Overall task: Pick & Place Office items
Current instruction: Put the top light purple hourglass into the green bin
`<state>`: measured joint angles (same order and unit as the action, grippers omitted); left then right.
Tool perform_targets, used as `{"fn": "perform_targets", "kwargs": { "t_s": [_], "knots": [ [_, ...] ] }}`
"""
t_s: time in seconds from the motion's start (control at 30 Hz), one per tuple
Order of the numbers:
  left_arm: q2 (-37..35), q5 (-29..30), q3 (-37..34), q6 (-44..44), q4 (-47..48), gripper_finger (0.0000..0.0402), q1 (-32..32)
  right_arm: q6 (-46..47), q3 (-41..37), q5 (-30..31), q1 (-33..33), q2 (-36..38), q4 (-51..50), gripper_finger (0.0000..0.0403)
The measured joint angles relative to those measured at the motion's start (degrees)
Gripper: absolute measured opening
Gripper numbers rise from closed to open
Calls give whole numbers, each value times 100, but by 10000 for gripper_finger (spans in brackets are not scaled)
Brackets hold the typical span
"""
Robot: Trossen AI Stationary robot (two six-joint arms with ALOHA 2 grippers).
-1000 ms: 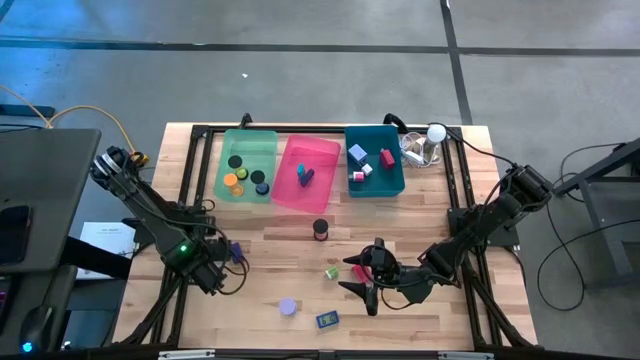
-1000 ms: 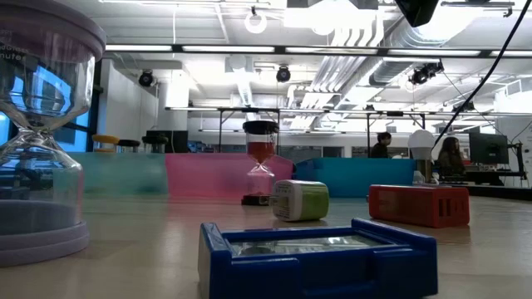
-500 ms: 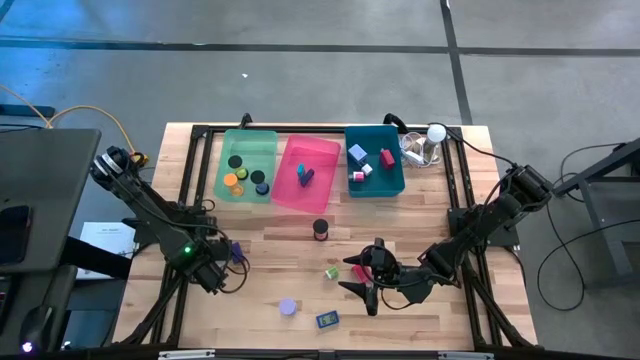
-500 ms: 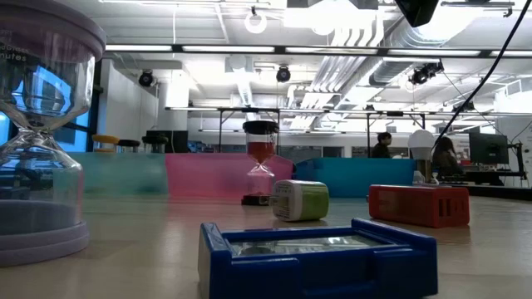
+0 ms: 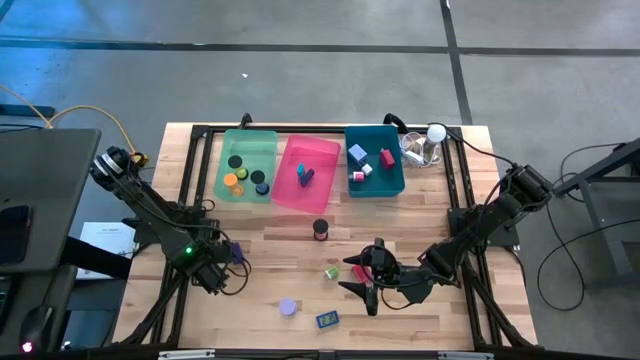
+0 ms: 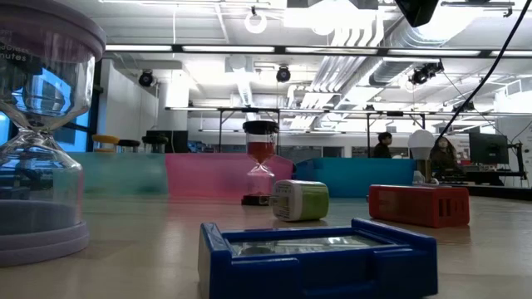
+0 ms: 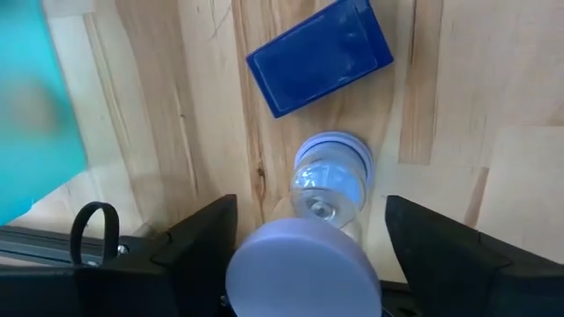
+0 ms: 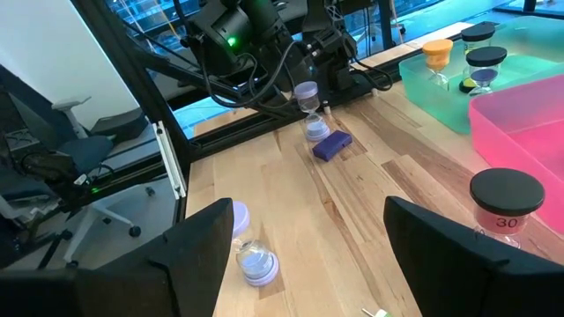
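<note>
Left tool [image 7: 304,242] straddles a lavender-capped sand timer [image 7: 328,189] on the tabletop [image 7: 458,106], fingers wide — light, fragile glass; grip the caps.

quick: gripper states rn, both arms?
Left gripper: at the lavender hourglass; open, not gripping it; whether it is closing cannot be told.
Right gripper: open, holding nothing.

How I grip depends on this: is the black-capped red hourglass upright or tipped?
Upright: the hourglass stands on its lower cap on the table, upper cap straight above it.
</note>
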<state>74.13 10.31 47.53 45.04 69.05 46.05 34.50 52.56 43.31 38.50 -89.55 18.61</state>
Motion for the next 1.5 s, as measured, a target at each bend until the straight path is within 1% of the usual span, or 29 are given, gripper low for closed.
{"fn": "perform_targets", "kwargs": {
  "t_s": [0.3, 0.53, 0.73, 0.9, 1.03, 1.17, 1.27, 1.5],
  "knots": [
    [2, 0, -7, 86, -98, 183, 2, -2, 0, 0, 0, -1, -2, 284],
    [2, 14, -5, 909, -156, 183, -22, -4, 0, 0, 0, -1, -45, 284],
    [0, -170, 2, 1150, -171, 183, -25, -4, -1, 0, 0, -1, -69, 284],
    [7, -496, 79, 1202, -188, 183, -25, -4, 0, 0, 0, -3, -121, 284],
    [7, -494, 432, 1204, -52, 183, -22, 2, 0, 2, 0, -3, -136, 284],
    [7, -444, 1043, 1161, 596, 183, -164, 0, 1, 2, 0, -3, -133, 284],
    [3, -393, 1584, 1167, 1198, 183, -373, 0, -1, 0, 0, -3, -133, 284],
    [2, -67, 2651, 382, 1907, 183, -1151, -4, -1, 0, 0, -3, -133, 284]
  ]
}}
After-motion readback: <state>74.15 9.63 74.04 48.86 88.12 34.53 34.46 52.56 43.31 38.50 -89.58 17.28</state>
